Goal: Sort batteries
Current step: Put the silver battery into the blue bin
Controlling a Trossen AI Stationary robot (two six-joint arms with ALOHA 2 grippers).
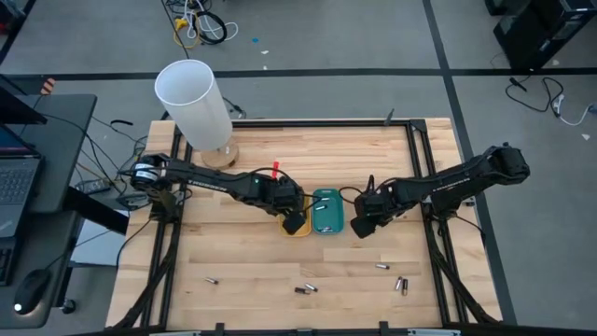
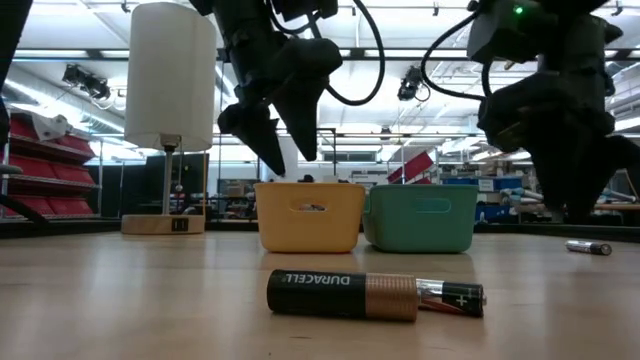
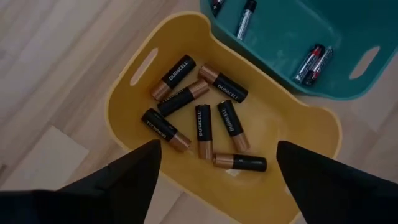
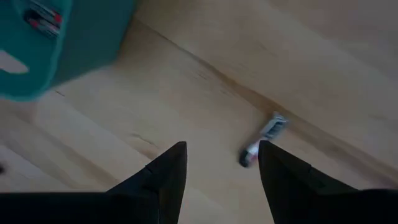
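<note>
My left gripper point(image 1: 295, 222) hangs open and empty over the yellow tray point(image 3: 124, 106), which holds several black-and-copper batteries point(image 3: 200, 121). The teal tray point(image 1: 327, 211) beside it holds slimmer batteries point(image 3: 314, 62). My right gripper point(image 1: 362, 227) is open and empty, right of the teal tray, above the table; a slim battery point(image 4: 262, 140) lies on the wood beyond its fingers. More loose batteries lie near the table's front edge point(image 1: 306, 288), point(image 1: 402, 283), point(image 1: 212, 279). One black-and-copper battery point(image 2: 345, 294) lies close to the low camera.
A lamp with a white shade point(image 1: 194, 101) on a wooden base stands at the table's far left. Dark frame rails point(image 1: 424, 177) run along the table's sides. A laptop and mouse point(image 1: 28, 289) sit on a desk off the table's left.
</note>
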